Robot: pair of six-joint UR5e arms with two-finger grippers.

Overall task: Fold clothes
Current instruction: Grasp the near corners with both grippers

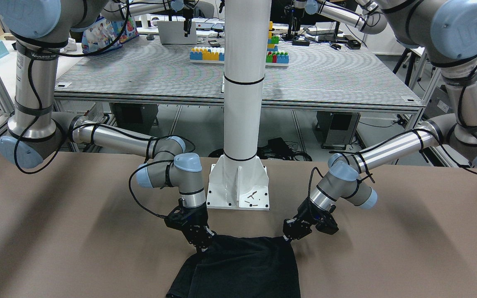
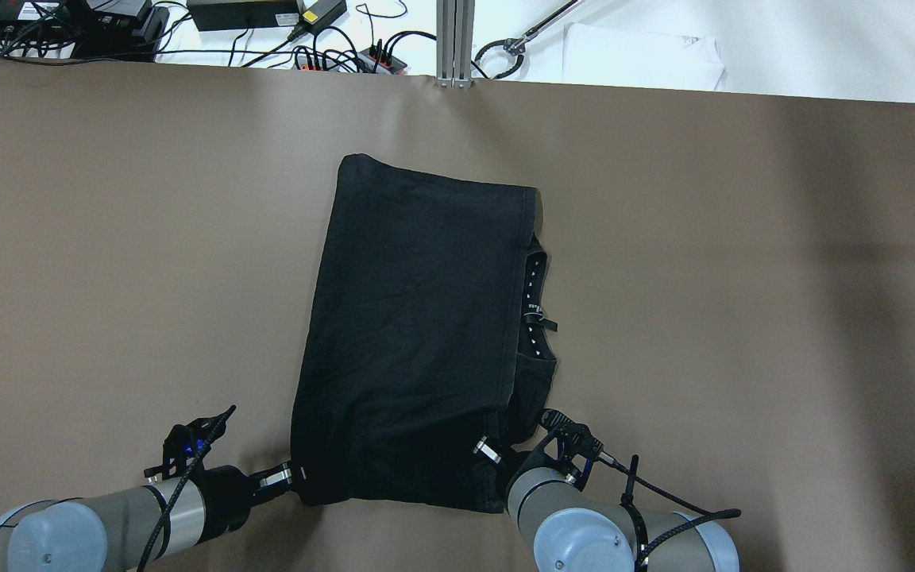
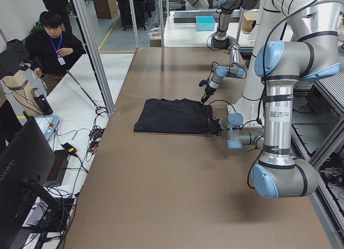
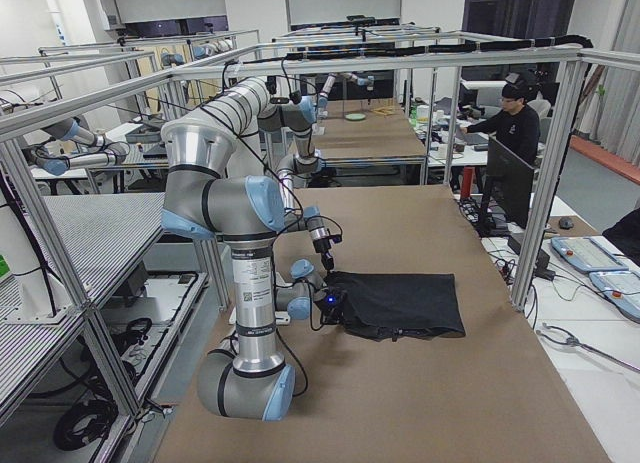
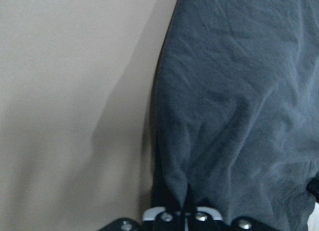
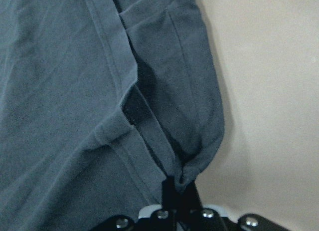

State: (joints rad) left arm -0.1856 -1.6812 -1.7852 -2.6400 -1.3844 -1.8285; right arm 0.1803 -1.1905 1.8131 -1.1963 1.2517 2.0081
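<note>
The black garment (image 2: 418,334) lies flat on the brown table (image 2: 108,238), roughly rectangular, with a folded layer and hem along its right side; it also shows in the front view (image 1: 246,269). My left gripper (image 2: 292,475) is shut on the garment's near left corner, seen pinched in the left wrist view (image 5: 185,208). My right gripper (image 2: 496,454) is shut on the near right corner, a bunched hem between its fingers in the right wrist view (image 6: 180,188). In the front view the left gripper (image 1: 289,236) is on the right and the right gripper (image 1: 203,245) on the left.
The white pillar's base (image 1: 238,186) stands just behind the garment's near edge, between the two arms. Cables and power strips (image 2: 330,48) lie beyond the table's far edge. An operator (image 3: 51,44) sits past the far side of the table.
</note>
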